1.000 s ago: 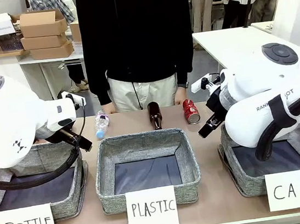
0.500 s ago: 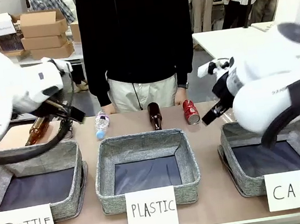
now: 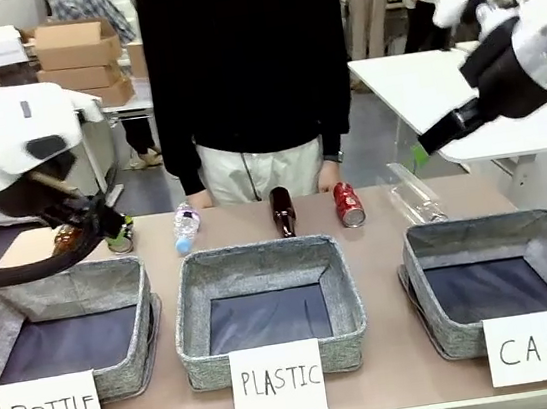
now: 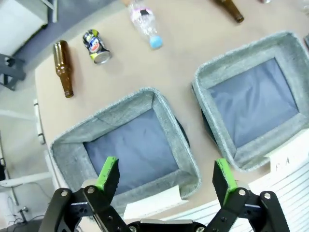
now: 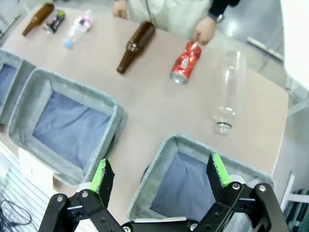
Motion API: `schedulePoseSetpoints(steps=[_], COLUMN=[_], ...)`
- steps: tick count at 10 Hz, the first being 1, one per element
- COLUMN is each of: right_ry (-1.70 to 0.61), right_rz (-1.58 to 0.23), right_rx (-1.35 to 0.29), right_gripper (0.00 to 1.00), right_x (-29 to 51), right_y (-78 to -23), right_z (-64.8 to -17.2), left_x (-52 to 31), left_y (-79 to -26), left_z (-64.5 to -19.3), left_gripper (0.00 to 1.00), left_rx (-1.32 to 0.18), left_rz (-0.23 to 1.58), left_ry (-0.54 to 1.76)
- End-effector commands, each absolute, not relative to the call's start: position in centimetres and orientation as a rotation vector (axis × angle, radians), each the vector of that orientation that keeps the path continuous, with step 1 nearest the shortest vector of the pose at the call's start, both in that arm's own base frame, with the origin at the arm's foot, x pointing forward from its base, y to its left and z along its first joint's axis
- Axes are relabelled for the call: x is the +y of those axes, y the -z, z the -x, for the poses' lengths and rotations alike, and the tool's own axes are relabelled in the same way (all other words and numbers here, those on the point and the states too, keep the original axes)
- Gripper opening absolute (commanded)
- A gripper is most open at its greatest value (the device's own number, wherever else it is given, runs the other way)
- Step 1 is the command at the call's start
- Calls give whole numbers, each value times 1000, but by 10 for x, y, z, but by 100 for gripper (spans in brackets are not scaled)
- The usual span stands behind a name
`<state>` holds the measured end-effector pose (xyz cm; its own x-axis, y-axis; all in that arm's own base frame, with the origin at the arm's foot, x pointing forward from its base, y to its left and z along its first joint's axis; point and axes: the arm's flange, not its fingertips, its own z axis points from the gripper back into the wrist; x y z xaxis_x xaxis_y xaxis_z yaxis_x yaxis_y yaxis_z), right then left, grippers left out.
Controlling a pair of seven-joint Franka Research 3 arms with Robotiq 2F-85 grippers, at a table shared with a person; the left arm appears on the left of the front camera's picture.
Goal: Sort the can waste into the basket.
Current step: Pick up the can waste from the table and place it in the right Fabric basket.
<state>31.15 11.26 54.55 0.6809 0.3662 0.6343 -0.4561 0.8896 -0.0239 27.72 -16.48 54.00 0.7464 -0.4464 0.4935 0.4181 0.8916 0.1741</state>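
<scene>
Right hand: spread wide, empty, above the CAN basket.
Left hand: spread wide, empty, above the BOTTLE basket.
Red can: on its side on the tabletop, beyond the CAN basket, well apart from the right hand.
Dark can: beside a brown bottle, well apart from the left hand.
Counts: two cans, two brown bottles, two plastic bottles, three baskets.

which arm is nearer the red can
Right. The right arm hangs above the table to the right of the red can, near the clear plastic bottle; the left arm hangs at the other end, by the dark can.
</scene>
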Motion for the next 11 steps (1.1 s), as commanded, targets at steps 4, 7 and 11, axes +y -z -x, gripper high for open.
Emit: schedulePoseSetpoints(steps=[4,7,11], right_ry=[-269,-26,331], right_rz=[-1091,-1397,-1372], right_rx=[-192,-146,-320], right_gripper=[100,100,100], right_x=[85,24,-55], right_y=[-558,-535,-498], right_z=[-322,-305,-284], left_x=[-106,-46,-11], left_y=[-548,-515,-476], left_z=[-273,-278,-265], left_gripper=[100,100,100], left_rx=[-565,-623,-701], left_rz=[1016,1358,1385], left_ry=[601,326,164])
